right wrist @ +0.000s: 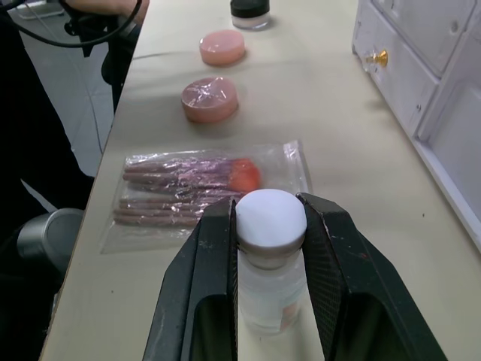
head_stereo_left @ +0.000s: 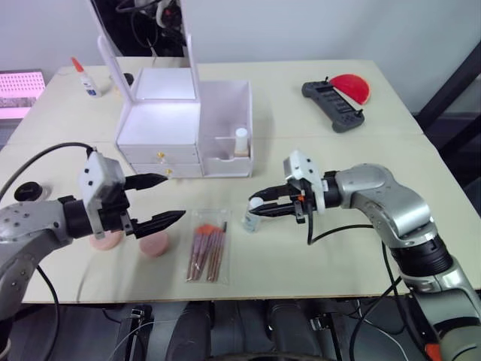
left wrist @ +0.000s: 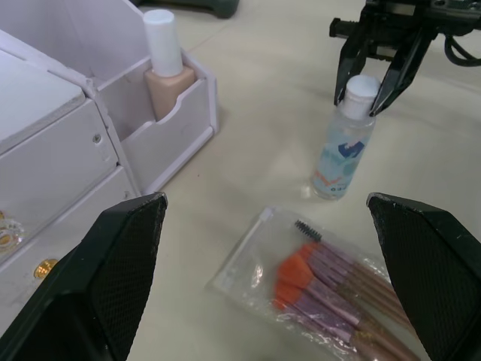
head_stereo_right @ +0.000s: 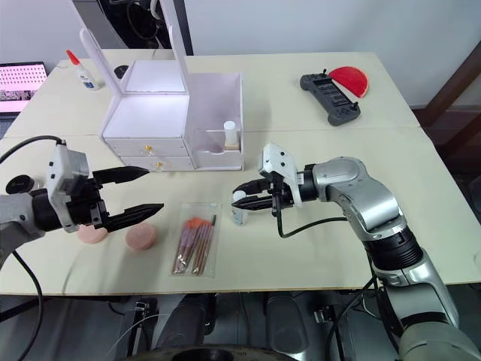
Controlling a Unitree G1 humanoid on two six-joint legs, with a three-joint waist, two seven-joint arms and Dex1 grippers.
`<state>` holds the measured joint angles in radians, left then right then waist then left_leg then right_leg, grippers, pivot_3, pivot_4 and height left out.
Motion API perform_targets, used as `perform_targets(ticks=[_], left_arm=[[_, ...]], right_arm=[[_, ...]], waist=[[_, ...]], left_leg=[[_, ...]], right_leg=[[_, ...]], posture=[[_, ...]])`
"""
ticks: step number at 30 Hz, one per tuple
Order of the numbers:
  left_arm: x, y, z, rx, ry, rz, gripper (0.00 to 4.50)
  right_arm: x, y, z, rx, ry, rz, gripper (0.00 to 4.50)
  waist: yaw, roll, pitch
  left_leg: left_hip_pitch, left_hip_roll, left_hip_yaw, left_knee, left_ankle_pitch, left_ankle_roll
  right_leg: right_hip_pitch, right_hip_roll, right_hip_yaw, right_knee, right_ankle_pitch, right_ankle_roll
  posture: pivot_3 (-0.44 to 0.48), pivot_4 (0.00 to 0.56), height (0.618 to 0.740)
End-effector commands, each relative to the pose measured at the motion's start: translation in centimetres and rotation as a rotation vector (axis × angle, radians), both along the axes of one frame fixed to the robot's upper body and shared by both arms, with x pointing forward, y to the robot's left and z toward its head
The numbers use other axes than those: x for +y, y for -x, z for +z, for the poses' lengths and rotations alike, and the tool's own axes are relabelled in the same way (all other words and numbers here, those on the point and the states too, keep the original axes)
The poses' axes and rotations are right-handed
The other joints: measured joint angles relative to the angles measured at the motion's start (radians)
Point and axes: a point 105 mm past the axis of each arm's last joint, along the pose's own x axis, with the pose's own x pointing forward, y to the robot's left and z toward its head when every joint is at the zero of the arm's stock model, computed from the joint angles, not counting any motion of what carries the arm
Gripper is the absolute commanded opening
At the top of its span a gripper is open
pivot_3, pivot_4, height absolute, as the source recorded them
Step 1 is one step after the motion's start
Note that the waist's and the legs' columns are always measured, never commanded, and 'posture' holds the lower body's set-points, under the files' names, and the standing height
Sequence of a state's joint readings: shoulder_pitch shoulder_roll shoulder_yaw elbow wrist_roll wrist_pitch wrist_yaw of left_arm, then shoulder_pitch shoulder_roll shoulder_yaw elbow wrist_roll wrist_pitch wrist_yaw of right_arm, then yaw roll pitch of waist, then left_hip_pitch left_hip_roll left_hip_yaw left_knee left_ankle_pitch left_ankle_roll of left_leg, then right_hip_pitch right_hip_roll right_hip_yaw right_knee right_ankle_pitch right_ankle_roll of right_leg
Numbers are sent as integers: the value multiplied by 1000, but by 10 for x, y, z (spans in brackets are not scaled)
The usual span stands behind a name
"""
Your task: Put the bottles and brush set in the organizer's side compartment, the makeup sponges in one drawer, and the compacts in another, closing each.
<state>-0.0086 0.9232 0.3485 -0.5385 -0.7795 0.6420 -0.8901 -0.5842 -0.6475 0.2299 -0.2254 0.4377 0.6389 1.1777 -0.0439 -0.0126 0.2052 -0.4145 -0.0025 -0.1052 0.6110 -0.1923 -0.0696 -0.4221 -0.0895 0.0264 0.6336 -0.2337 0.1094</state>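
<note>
Now the right gripper (head_stereo_left: 260, 207) is clenched on the white cap of a clear bottle (left wrist: 343, 149), which stands upright on the table (head_stereo_left: 316, 256) in front of the white organizer (head_stereo_left: 188, 128). Inside the organizer's side compartment stands a beige foundation bottle (left wrist: 167, 69). Just beside the clear bottle lies the bagged brush set (head_stereo_left: 208, 252). Hovering spread wide above two pink sponges (right wrist: 211, 98), the left gripper (head_stereo_left: 164, 199) grasps nothing.

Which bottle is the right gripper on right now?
The clear bottle standing on the table, its white cap between the right gripper jaws. The beige bottle already stands in the organizer's side compartment.
</note>
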Motion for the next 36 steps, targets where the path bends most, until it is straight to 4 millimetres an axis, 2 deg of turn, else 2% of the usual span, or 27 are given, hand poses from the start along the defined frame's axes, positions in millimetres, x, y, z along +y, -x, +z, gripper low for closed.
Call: perform_targets(ticks=[1, 5, 11, 16, 19, 23, 26, 31, 36], left_arm=[[5, -1, 10, -57, 1, 17, 4500], [10, -2, 12, -70, 15, 47, 4500], [33, 1, 12, -117, 52, 180, 4500], [47, 4, 5, -166, 81, 303, 4500], [49, 12, -2, -180, 101, 372, 4500], [47, 22, -9, -178, 105, 420, 4500], [47, 28, -11, -181, 109, 450, 4500], [48, 36, -12, -177, 110, 482, 4500], [48, 37, -12, -177, 109, 490, 4500]], right_arm=[[0, 1, 10, -45, -18, 23, 686], [0, -3, 24, -66, -30, 36, 686], [16, -25, 77, -166, -113, 77, 686], [41, -50, 115, -269, -162, 112, 686], [66, -74, 133, -335, -169, 89, 686], [82, -90, 132, -370, -132, 97, 686], [88, -97, 124, -375, -100, 102, 686], [91, -103, 105, -358, -25, 113, 686], [95, -107, 96, -359, -8, 103, 686]], waist=[[1, 0, 0], [1, 0, 0], [-8, 0, 0], [-8, 0, 0], [-14, 0, 0], [-16, -1, 0], [-18, -1, 0], [-27, -1, 0], [-28, -1, 0]], left_leg=[[0, 0, 0, 0, 0, 0], [0, 0, 0, 0, 0, 0], [0, 1, 0, -1, 0, 0], [0, 2, -1, -1, 0, 0], [0, 2, 0, -1, 0, 0], [0, 2, -1, -3, 0, 0], [0, 2, 0, -4, 0, 0], [0, 2, -1, -4, 0, 0], [0, 2, -1, -5, 0, 0]], right_leg=[[0, 0, 0, 0, 0, 0], [0, 0, 0, 0, 0, 0], [-1, 1, 0, 0, 1, -1], [-1, 2, -1, -1, 1, -1], [-1, 2, -1, -1, 1, -2], [-2, 2, -1, -2, 2, -2], [-2, 2, -1, -3, 2, -2], [-2, 2, -1, -2, 2, -3], [-3, 2, -1, -2, 2, -3]], posture=[[0, 150, 740], [0, 150, 740], [0, 150, 740], [0, 150, 740], [0, 150, 740], [0, 150, 740], [0, 150, 740], [0, 150, 740], [0, 150, 740]])
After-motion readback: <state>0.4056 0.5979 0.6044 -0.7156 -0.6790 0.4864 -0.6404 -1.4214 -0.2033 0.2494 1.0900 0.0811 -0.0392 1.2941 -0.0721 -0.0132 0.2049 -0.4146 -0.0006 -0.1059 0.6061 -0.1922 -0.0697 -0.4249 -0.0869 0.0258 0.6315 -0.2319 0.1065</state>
